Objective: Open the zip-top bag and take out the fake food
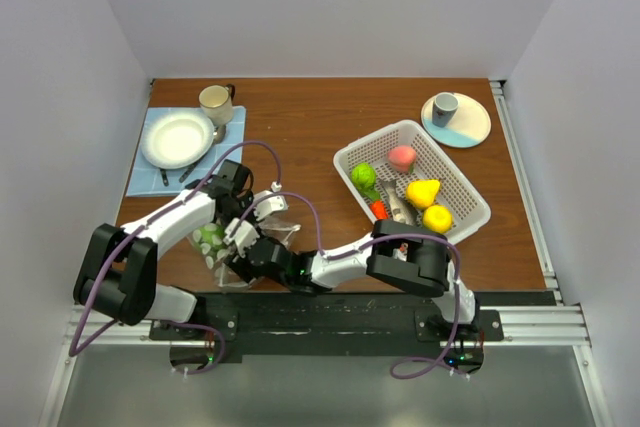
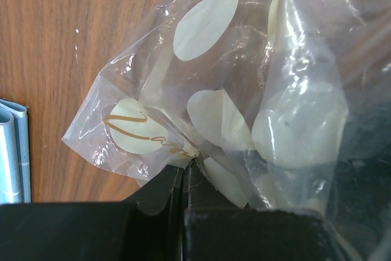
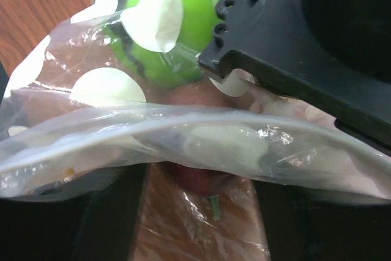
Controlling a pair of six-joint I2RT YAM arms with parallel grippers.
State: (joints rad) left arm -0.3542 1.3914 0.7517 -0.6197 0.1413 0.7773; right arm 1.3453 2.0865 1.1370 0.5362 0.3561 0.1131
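Zip-top bag (image 1: 210,243) lies at the near-left of the table (image 1: 300,127), just ahead of the arm bases and well apart from the white basket (image 1: 452,169) on the right.

Left gripper (image 2: 184,172): jaws pressed together on a fold of film at the bag's edge. We can't tell which edge.

Right gripper (image 3: 198,187): fingers spread, holding nothing. The zip strip (image 3: 183,120) runs across in front of them. We can't tell whether either finger is past the mouth.

Inside the bag there's a green round fruit (image 3: 165,29) and, lower down, a reddish piece with a green stem (image 3: 204,181).

The basket holds a green fruit (image 1: 363,175), pink fruit (image 1: 402,157), yellow pear (image 1: 423,191), lemon (image 1: 437,218), carrot (image 1: 379,210) and fish (image 1: 397,205). We read that as late in the task, with two pieces left.

The step in hand looks like getting the right fingers through the mouth and onto a piece. To do it well:
- Keep the left pinch firm and a bit raised so the film stays taut and the mouth gapes.
- Go in along the bag's axis, under the upper zip lip. Don't push down on the strip, or it'll fold shut.
- Take the reddish piece first, since it's on the fingers' line. The green fruit is round and slick, so centre on it.
- Check that no film is between pad and toy before closing, or the whole bag will lift.
- The two grippers are close together, so keep right-hand moves small.
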